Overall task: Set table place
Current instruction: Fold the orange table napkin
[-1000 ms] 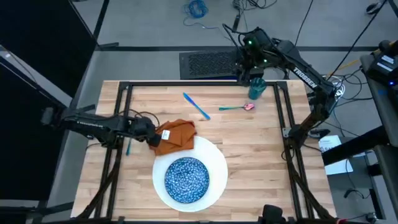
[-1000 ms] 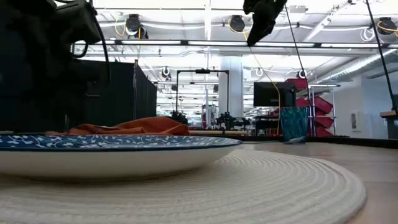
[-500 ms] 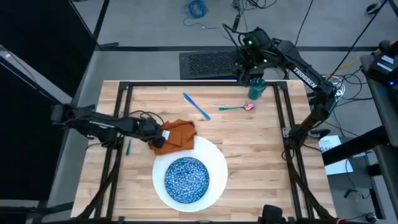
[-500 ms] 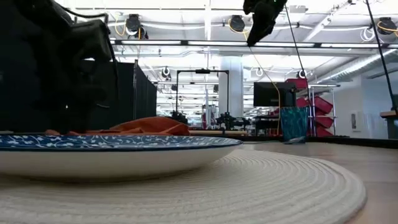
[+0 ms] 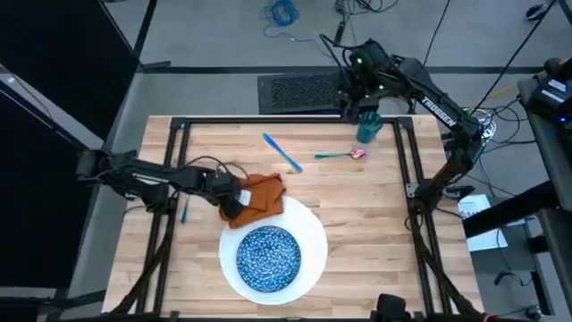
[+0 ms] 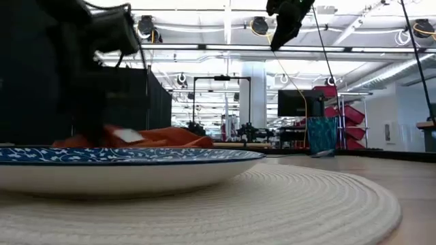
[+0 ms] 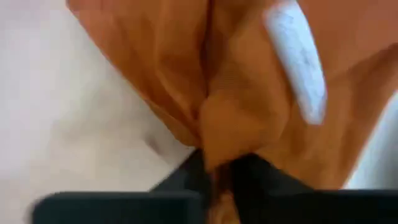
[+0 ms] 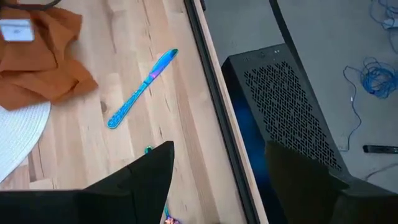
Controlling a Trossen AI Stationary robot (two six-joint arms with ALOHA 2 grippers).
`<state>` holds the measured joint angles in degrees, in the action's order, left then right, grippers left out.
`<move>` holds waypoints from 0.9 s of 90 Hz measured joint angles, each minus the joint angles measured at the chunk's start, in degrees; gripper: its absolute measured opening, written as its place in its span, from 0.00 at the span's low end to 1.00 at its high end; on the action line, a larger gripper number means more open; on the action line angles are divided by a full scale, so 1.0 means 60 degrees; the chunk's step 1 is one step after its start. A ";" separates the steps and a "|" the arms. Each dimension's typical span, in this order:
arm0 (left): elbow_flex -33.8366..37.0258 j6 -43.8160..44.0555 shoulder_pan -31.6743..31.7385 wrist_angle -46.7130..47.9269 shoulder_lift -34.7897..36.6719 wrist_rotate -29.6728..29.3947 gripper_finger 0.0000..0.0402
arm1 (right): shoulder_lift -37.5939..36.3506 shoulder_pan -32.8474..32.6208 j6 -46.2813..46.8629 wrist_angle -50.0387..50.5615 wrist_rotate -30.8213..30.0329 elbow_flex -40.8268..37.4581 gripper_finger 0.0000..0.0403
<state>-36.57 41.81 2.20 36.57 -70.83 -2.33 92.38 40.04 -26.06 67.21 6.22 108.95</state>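
The fingers (image 7: pixel 186 177) of the left gripper (image 5: pixel 231 199) were seen pinched together on a fold of the orange napkin (image 5: pixel 259 195), which was crumpled near the middle of the table (image 5: pixel 357 224), partly over the far rim of the round white woven placemat (image 5: pixel 315 234). On that placemat, towards the near edge of the table, the blue speckled dish (image 5: pixel 268 258) was set. A light-blue utensil (image 5: pixel 184 211) was partly hidden under the left arm by the left edge. Farther back, a blue knife (image 5: pixel 282 152) lay at a slant, and a spoon (image 5: pixel 340 154) just to its right. The teal cup (image 5: pixel 368 129) stood at the far right corner. The right gripper (image 5: pixel 357 97) was held over the far edge beside the cup, its fingers (image 8: pixel 140 180) spread apart, nothing between them.
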 joint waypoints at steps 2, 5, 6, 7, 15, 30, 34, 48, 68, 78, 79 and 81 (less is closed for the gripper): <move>-0.0154 -0.0139 0.0002 0.0037 0.0046 -0.0057 0.02 | 0.0000 0.0003 -0.0002 -0.0005 -0.0004 0.0000 0.59; -0.0376 -0.0298 -0.0002 0.0124 0.0107 -0.0331 0.01 | 0.0000 0.0003 -0.0013 -0.0011 -0.0004 0.0000 0.59; -0.0444 -0.0332 -0.0007 0.0169 0.0126 -0.0410 0.01 | 0.0000 0.0003 -0.0015 -0.0013 -0.0004 0.0000 0.59; -0.0512 -0.0359 -0.0011 0.0227 0.0143 -0.0475 0.01 | 0.0003 0.0003 -0.0017 -0.0015 -0.0009 0.0000 0.59; -0.1174 -0.0806 -0.0012 0.1314 0.0337 -0.1055 0.01 | 0.0004 0.0009 -0.0021 -0.0030 -0.0007 0.0004 0.59; -0.2875 -0.1100 -0.0012 0.4832 0.0482 -0.3582 0.00 | 0.0004 0.0014 -0.0019 -0.0027 -0.0004 0.0004 0.59; -0.3293 -0.1100 -0.0012 0.5584 0.0482 -0.4076 0.00 | 0.0004 0.0011 -0.0022 -0.0024 -0.0004 0.0004 0.59; -0.4174 -0.1070 -0.0054 0.7200 0.0485 -0.4689 0.00 | 0.0004 0.0014 -0.0022 -0.0024 0.0000 0.0004 0.59; -0.4311 -0.0506 -0.1384 0.7402 0.0223 -0.3413 0.00 | 0.0004 0.0017 0.0055 -0.0021 0.0005 0.0004 0.59; -0.4311 -0.0293 -0.2556 0.7112 -0.0141 -0.1853 0.00 | 0.0004 0.0017 0.0051 -0.0020 -0.0001 0.0004 0.59; -0.4311 -0.0287 -0.2663 0.7007 -0.0178 -0.1642 0.00 | 0.0004 0.0017 0.0051 -0.0021 -0.0008 0.0004 0.59; -0.4311 -0.0266 -0.2888 0.6758 -0.0264 -0.1209 0.00 | 0.0004 0.0017 0.0051 -0.0024 -0.0019 0.0004 0.59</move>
<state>-62.43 40.21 -15.13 77.11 -72.42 -9.59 92.40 40.14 -25.76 67.07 6.11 108.97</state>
